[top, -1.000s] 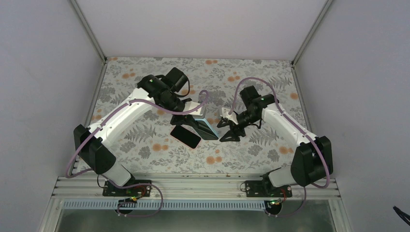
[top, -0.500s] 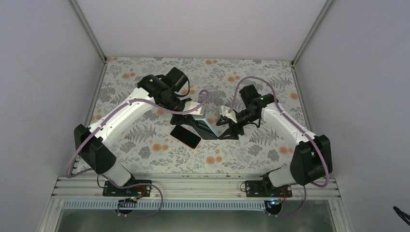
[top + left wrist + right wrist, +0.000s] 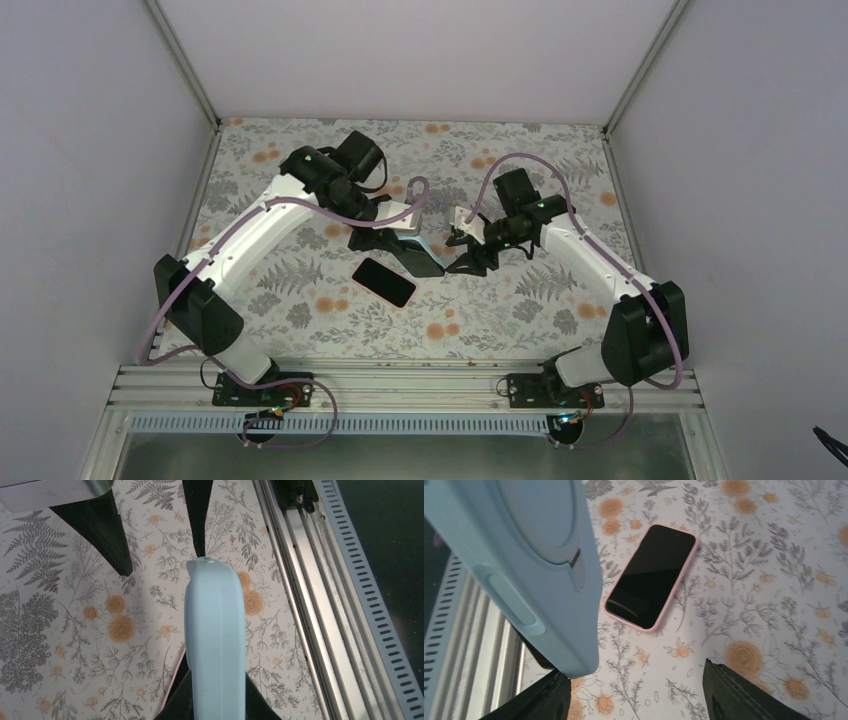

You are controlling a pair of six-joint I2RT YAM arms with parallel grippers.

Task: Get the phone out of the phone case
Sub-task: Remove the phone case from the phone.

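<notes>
a glossy black, pink-rimmed rectangular phone [image 3: 383,282] is being seen flat on the floral cloth [image 3: 520,310], apart from the matte light blue phone case [image 3: 424,244] being clamped by the left gripper [image 3: 415,255]. its moulded ring [image 3: 541,510] and button bump [image 3: 511,602] are being shown only in the right wrist view. the right gripper [image 3: 639,695] is being held wide beside the case.

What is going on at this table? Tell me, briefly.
The left gripper holds a light blue phone case up off the table, clamped at one end. The right gripper is open, close by the case's free end; contact cannot be told. A pink-edged phone lies flat on the table, screen up. Whether the blue case has a phone inside cannot be seen.
</notes>
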